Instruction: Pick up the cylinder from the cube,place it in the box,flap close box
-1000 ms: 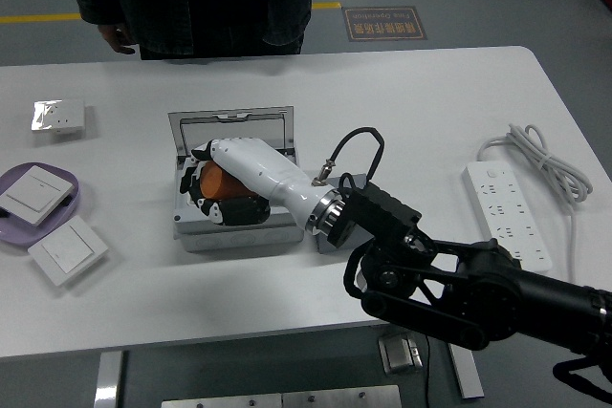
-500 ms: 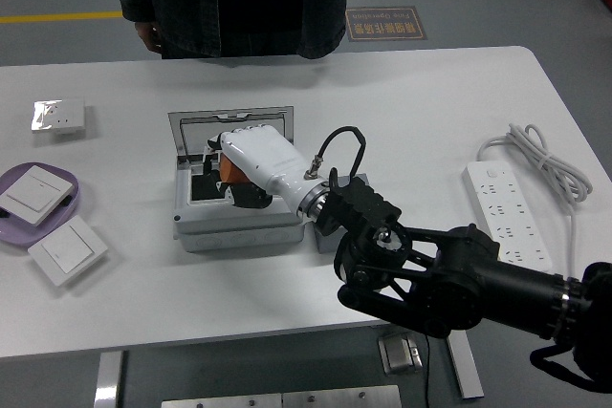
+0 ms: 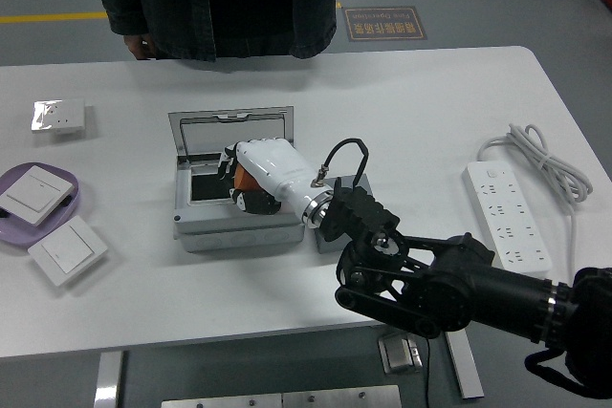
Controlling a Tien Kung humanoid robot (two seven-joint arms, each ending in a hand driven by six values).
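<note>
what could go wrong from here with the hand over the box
1. The right hand is curled around the orange cylinder over the open box; released from here, the cylinder might land askew or catch on the box's edge.
2. The raised lid stands just behind the fingers; pulling out carelessly could knock it.
3. The wrist cable loops near the box and might snag it.

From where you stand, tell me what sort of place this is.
Probably a robotics lab or test workshop, not a home. A white table holds electrical parts: wall switches, a power strip and a grey metal box. Behind it, a grey floor carries a yellow line and a floor sign.
</note>
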